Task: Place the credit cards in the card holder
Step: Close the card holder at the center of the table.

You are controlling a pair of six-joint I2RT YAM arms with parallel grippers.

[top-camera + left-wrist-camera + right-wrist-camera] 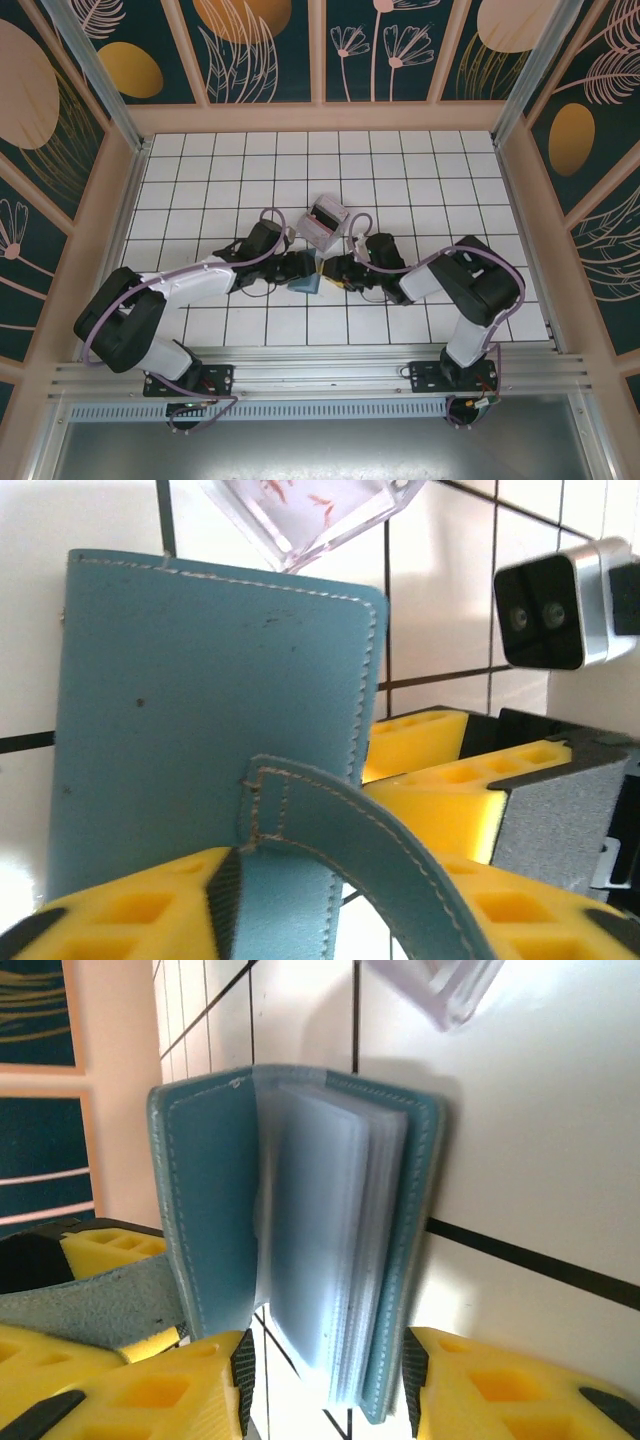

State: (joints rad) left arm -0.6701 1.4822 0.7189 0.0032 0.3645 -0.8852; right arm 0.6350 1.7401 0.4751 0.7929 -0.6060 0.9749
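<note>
The teal card holder [305,284] stands on the tiles between both grippers, partly open. Its outer cover [200,680] faces the left wrist view, and its strap [380,840] arches across my left gripper's right finger. My left gripper [320,900] has its fingers apart, with the lower cover edge between them. In the right wrist view the card holder [330,1220] shows pale clear sleeves. My right gripper [322,1360] is open around the sleeves and right cover, with a sliver of floor beside its left pad. The credit cards are out of view.
A small clear plastic box [325,222] with pinkish contents lies just behind the card holder, and its corner [320,510] shows in the left wrist view. The two grippers [300,270] [335,272] are almost touching. Wooden walls [320,115] ring the white tiled floor.
</note>
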